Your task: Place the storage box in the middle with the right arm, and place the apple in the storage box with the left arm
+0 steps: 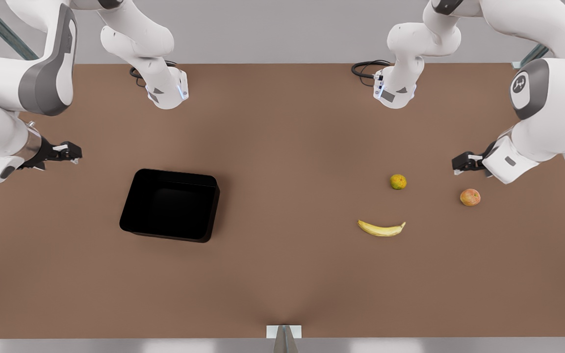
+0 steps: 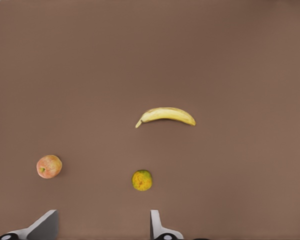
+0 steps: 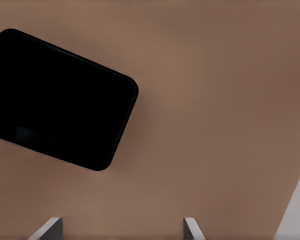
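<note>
Storage box (image 1: 169, 205) sits off-centre toward the front view's left; right claw (image 1: 66, 152) hovers open beside it. Best pinch one wall squarely. Left claw (image 1: 465, 162) waits open near the apple (image 1: 470, 197).

2 white arms (image 1: 17, 88) with grey joint covers, silvery wrists, black cables, black end effectors (image 1: 64, 152).

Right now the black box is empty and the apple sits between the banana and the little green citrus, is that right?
Not quite. The storage box is empty, but the apple lies apart, beyond the citrus and banana toward the front view's right, nearest the left gripper.
</note>
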